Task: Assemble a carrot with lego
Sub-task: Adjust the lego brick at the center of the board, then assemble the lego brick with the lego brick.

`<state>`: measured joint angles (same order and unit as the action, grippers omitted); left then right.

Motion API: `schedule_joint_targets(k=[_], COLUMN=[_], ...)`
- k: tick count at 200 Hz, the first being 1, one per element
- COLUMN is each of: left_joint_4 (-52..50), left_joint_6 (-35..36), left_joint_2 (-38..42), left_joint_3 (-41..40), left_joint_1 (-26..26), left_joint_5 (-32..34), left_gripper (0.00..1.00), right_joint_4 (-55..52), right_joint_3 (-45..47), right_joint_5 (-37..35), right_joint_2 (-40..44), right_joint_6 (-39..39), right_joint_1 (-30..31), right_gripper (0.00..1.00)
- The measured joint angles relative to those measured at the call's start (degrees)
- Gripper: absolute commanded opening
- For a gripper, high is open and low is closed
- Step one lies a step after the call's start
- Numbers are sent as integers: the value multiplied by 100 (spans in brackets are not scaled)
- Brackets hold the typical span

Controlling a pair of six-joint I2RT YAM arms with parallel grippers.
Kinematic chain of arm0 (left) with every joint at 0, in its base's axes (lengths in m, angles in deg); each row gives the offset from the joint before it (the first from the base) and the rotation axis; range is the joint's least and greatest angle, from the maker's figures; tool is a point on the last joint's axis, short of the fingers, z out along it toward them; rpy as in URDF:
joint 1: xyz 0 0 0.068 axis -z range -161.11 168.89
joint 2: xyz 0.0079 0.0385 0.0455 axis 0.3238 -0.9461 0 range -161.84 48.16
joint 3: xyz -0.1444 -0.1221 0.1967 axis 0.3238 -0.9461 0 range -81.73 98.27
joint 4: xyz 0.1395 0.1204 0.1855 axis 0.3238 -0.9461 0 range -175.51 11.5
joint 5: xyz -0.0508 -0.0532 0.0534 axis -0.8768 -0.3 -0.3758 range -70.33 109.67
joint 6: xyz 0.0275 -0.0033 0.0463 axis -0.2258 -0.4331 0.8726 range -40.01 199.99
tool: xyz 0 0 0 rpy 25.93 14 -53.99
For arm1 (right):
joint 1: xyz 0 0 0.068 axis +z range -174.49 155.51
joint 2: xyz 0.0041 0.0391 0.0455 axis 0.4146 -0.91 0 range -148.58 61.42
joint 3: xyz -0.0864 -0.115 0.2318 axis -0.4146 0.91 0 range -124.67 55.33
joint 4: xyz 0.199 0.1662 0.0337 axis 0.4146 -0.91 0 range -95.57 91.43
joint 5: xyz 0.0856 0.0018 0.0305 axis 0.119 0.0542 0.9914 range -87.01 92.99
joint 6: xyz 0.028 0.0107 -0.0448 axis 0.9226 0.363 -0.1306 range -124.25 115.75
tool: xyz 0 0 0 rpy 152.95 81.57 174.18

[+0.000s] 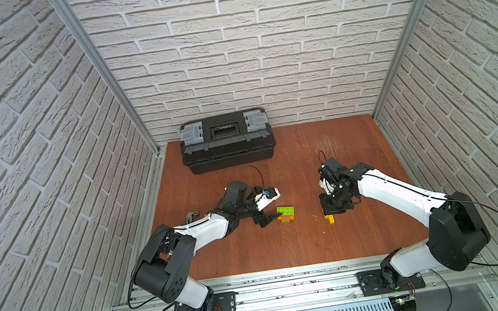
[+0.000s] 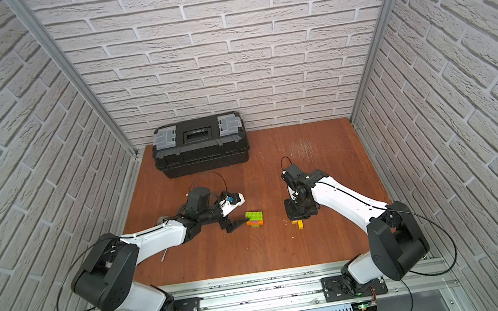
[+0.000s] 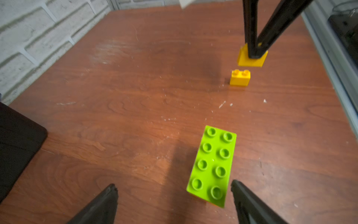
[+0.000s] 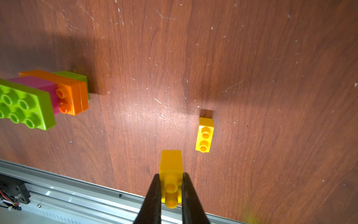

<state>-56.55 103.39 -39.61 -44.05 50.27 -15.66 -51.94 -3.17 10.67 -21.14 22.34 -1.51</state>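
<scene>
Yellow brick [image 4: 171, 163] is clamped by the right gripper [image 4: 171, 175], beside a second yellow brick [image 4: 205, 134]. The left gripper [image 3: 174, 185] is held apart just left of the carrot [image 3: 212, 164].

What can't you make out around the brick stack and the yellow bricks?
The brick stack: in the left wrist view its green top brick hides nearly everything beneath; in the right wrist view the picture's edge cuts it off.
The held yellow brick: the right tool covers most of it in both top views.
The wrench: mostly under the left arm, both top views.
</scene>
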Motion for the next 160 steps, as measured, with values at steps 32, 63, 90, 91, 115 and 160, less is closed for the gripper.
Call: schedule_joint_targets(k=[32, 63, 90, 91, 115, 160], left_joint_4=[551, 474, 166, 151, -55, -127], left_joint_6=[-208, -133, 107, 127, 361, 577], left_joint_2=[-63, -164, -273, -278, -389, -743], left_joint_3=[-9, 11, 111, 116, 173, 219], left_joint_1=[-149, -105, -2, 2, 101, 258], left_joint_5=[-658, -1126, -1377, -1384, -1484, -1480], left_gripper=[86, 78, 72, 72, 67, 64], right_joint_4=[-70, -170, -184, -184, -188, -186], right_joint_3=[-210, -461, -581, -584, -592, -612], right_joint_5=[-4, -11, -11, -9, -7, 9], right_joint_2=[-2, -42, -96, -98, -142, -221], right_joint_6=[-2, -4, -2, -2, 0, 17], right_joint_1=[-2, 0, 0, 0, 0, 22], right_gripper=[2, 2, 2, 2, 2, 2])
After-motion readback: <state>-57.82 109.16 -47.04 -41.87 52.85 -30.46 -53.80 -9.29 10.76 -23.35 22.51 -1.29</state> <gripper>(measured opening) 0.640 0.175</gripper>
